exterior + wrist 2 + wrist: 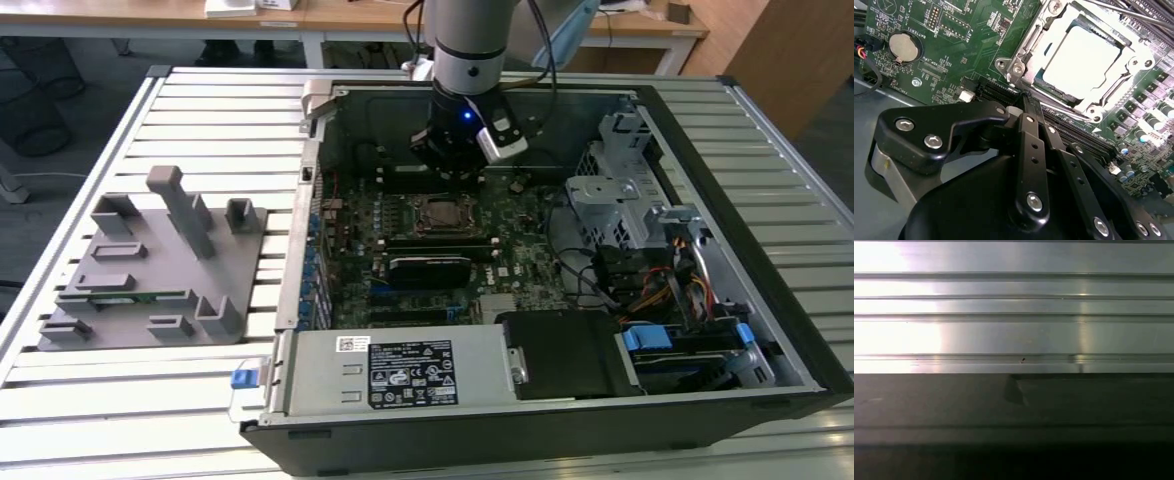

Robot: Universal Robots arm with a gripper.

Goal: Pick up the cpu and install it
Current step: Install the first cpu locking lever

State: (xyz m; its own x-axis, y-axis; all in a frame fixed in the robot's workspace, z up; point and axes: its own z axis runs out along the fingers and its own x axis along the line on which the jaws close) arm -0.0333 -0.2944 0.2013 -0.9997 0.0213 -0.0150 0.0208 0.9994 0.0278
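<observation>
I see the cpu (1085,60) seated in the socket (1024,59). The claw (1026,107), clenched and empty, hovers just beside; I judge a straight vertical retreat safest.

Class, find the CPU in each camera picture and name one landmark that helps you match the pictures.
Exterior view: the CPU sits in the motherboard socket, below the end effector.
Second wrist view: the CPU lies pale and square inside the socket.
Shared landmark: the socket's metal frame around it.
</observation>
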